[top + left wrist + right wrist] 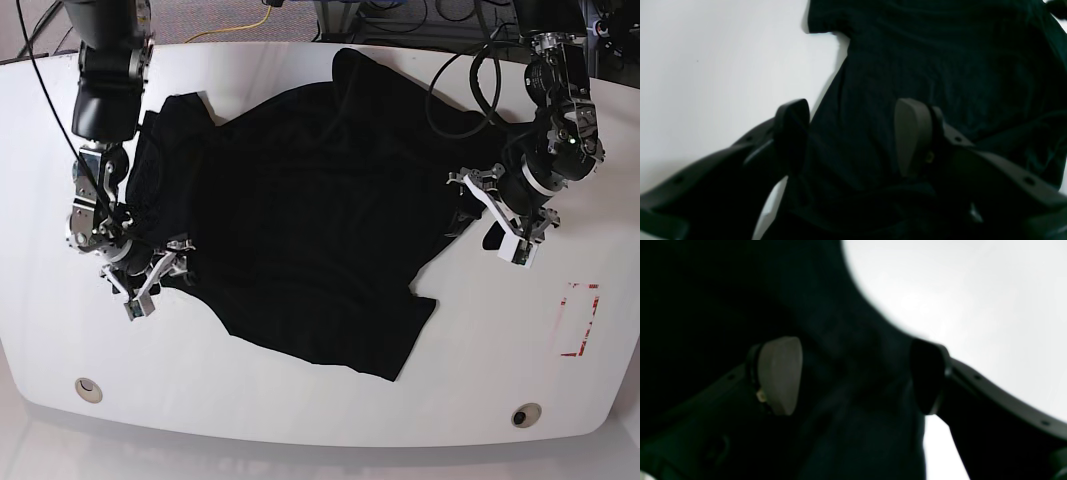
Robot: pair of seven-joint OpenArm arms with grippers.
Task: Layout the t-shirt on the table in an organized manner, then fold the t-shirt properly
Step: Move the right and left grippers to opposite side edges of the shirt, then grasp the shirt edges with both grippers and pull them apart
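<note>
The black t-shirt (pixel 300 220) lies spread and wrinkled across the middle of the white table (pixel 300 420). My left gripper (pixel 497 222) stands at the shirt's right edge. In the left wrist view, the left gripper (pixel 851 136) is open; one finger is at the cloth's edge and the other is over the t-shirt (pixel 940 60). My right gripper (pixel 155 275) is at the shirt's lower left edge. Its wrist view shows the right gripper (pixel 853 375) open, with the dark t-shirt (pixel 706 306) running between its fingers and bare table (pixel 973 290) beyond.
A red tape rectangle (pixel 578 320) marks the table at the right. Two round grommet holes (pixel 88 388) (pixel 525 414) sit near the front edge. Cables (pixel 470 90) hang by the left arm at the back right.
</note>
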